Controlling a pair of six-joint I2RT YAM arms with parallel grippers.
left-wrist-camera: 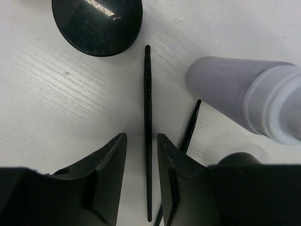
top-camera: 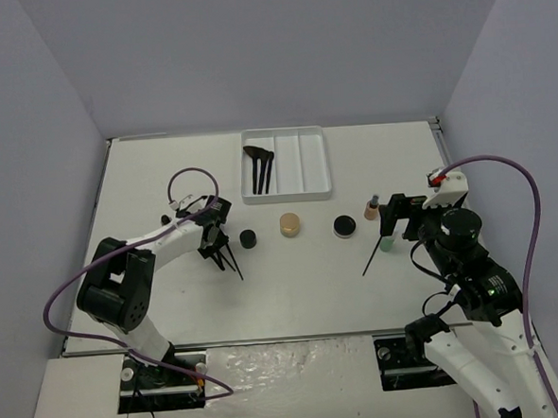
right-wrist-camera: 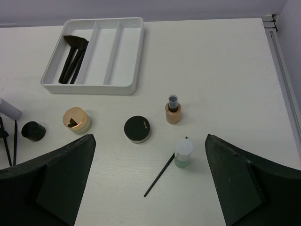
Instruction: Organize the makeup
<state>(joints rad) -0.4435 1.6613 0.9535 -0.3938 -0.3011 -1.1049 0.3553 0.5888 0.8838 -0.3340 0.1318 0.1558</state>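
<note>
One thin black brush (left-wrist-camera: 148,117) lies flat on the white tabletop (left-wrist-camera: 56,103), right between the fingers of your left gripper (left-wrist-camera: 141,136). The jaws stand only narrowly apart, with a sliver of table showing on each side of the brush, so they have hold of nothing. A second thin black brush (left-wrist-camera: 191,123) lies just beside the first, its near end hidden under one finger. A pale lilac-white cylindrical bottle (left-wrist-camera: 230,87) stands upright close to that second brush. A small round black compact (left-wrist-camera: 96,23) sits just beyond the brush tips.

Your right gripper (right-wrist-camera: 150,137) hangs above the right half of the table, jaws spread wide and empty. Below it you see a larger round black compact (right-wrist-camera: 137,129). Near that stand a small tan bottle with a dark pump top (right-wrist-camera: 172,113) and a pale green bottle with a white cap (right-wrist-camera: 183,153), both upright. A third thin black brush (right-wrist-camera: 160,176) lies with one end just beside the green bottle. A round gold-tan jar (right-wrist-camera: 75,118) stands between the two compacts.

Further back, the white three-compartment plastic tray (right-wrist-camera: 134,70) holds a few black fan-headed brushes (right-wrist-camera: 70,61), all in its left compartment.
</note>
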